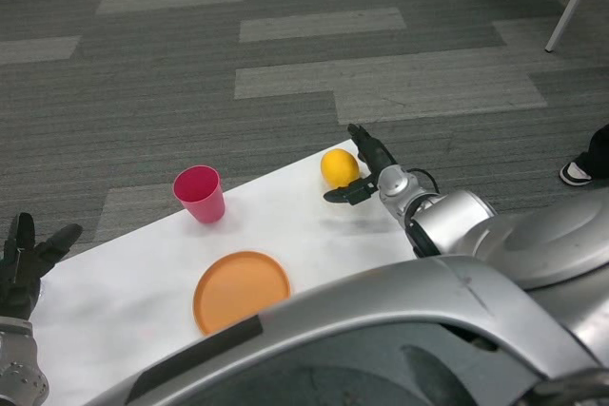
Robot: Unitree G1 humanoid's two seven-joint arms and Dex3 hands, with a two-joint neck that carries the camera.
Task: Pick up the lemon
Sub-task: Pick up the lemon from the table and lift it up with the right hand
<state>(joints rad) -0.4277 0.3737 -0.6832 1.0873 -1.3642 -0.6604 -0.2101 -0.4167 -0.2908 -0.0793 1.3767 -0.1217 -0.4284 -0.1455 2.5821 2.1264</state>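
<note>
Head view, lemon (339, 167): round, smooth yellow fruit, matte skin, sits on white table (124, 292) near its far edge, at the right end.
Right hand (363, 170): black, fingers spread around the lemon's right side; one finger reaches up past it, another lies low beside its base. Contact with the fruit: cannot tell. Lemon rests on the table, not lifted.
Right forearm (457, 221): silver, glossy metal, curved shell.
Cup (200, 193): pink plastic, tapered, upright, left of the lemon, well apart.
Plate (242, 290): orange, round, shallow rim, flat on the table, nearer than the cup.
Left hand (27, 259): black, fingers apart, holding nothing, at the table's left edge.
Floor (285, 45): grey carpet tiles, striped texture, lighter patches.
</note>
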